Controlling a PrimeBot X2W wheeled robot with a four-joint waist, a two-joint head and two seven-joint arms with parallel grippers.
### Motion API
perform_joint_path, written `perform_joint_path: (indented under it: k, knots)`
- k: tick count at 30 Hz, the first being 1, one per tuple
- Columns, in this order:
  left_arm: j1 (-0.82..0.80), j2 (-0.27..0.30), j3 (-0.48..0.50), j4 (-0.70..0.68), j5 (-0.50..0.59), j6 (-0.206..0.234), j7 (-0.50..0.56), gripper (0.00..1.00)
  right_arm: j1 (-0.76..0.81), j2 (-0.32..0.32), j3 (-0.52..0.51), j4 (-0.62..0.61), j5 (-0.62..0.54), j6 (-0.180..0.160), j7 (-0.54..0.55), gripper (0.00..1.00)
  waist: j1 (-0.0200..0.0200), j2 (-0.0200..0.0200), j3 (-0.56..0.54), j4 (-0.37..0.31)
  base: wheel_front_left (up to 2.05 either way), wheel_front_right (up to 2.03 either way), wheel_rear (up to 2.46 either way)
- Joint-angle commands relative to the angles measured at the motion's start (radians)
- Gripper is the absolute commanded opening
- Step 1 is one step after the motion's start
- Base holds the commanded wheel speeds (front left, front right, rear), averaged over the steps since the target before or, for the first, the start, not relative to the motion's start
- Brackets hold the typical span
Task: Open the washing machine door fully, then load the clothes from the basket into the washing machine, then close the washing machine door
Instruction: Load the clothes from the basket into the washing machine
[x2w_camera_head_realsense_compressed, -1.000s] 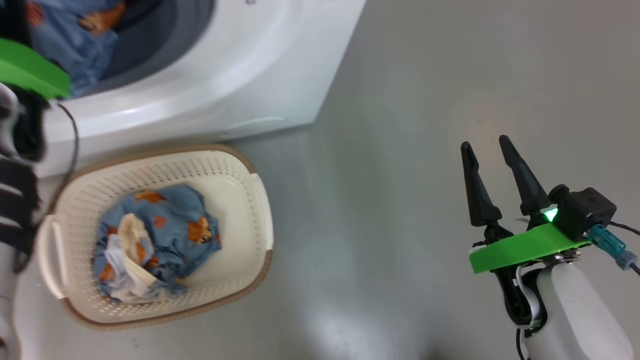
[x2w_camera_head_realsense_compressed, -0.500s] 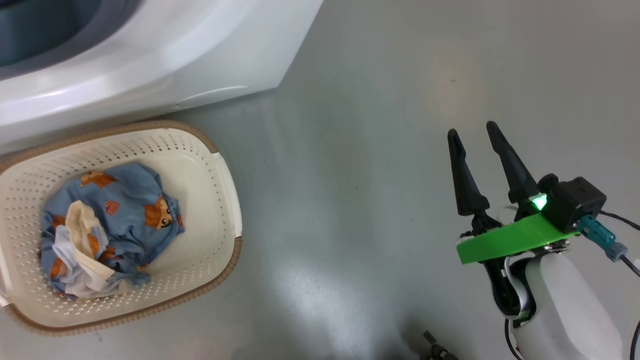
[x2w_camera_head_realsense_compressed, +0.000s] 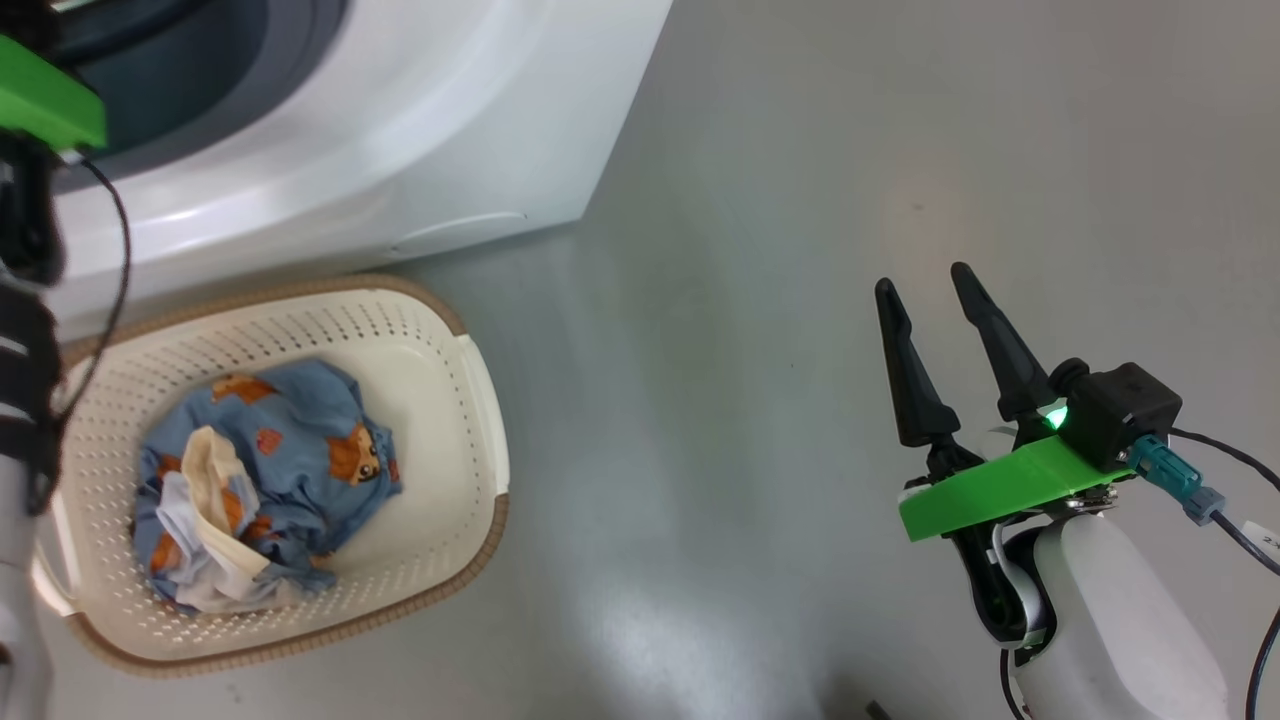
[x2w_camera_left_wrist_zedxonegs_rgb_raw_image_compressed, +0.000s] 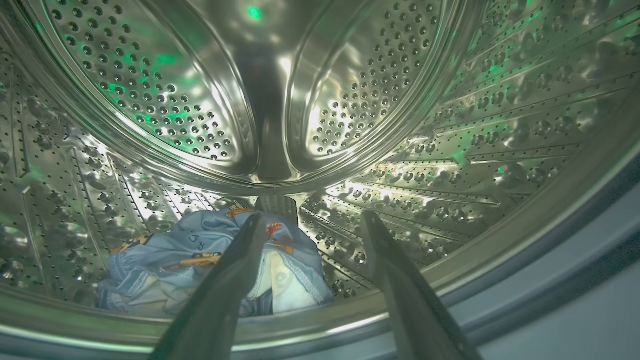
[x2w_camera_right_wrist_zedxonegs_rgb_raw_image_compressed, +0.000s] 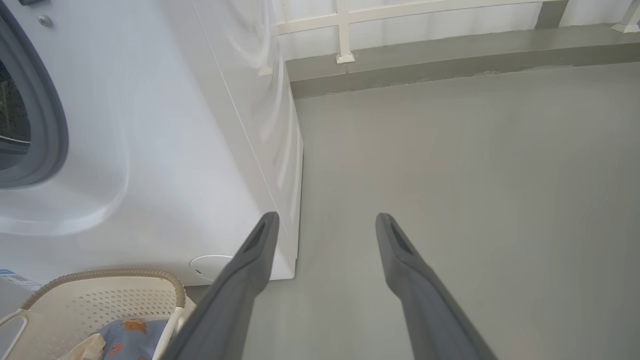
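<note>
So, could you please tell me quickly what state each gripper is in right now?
Left gripper: open, holding nothing.
Right gripper: open, holding nothing.

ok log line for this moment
step: loading | left gripper: open at drum mouth | garment: in drum | right gripper: open over floor | basket: clothes inside

The smooth grey floor (x2w_camera_head_realsense_compressed: 800, 250) has a dull sheen and a pale patch of glare. The big white front-loading washing machine (x2w_camera_head_realsense_compressed: 420, 140) stands on it. Just in front of its base sits the small cream perforated plastic basket (x2w_camera_head_realsense_compressed: 487, 400) with a brown woven-look rim; whether the two touch is hard to tell. Past the machine's side the floor meets a low grey step (x2w_camera_right_wrist_zedxonegs_rgb_raw_image_compressed: 450, 55) carrying a white rail post (x2w_camera_right_wrist_zedxonegs_rgb_raw_image_compressed: 343, 35).
</note>
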Motion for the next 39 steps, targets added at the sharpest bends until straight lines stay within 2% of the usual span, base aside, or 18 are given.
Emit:
perform_joint_path:
  k: [1,17,39]
  knots:
    - [0.024,0.033,0.008,-0.025,0.008,-0.003,-0.005,1.0,-0.003,0.001,0.021,-0.014,0.009,0.007,-0.008,1.0,0.0001,0.0,-0.035,0.012,0.0,0.0,0.0]
    - [0.329,-0.018,0.087,-0.195,0.075,-0.003,-0.005,1.0,0.024,-0.025,0.03,-0.003,0.046,0.007,-0.008,1.0,0.0001,0.0,-0.243,0.065,0.0,0.0,0.0]
    - [0.74,-0.084,0.185,-0.419,0.142,-0.003,-0.005,1.0,0.106,-0.095,0.018,0.021,0.09,0.007,-0.008,1.0,0.0001,0.0,-0.491,0.189,0.0,0.0,0.0]
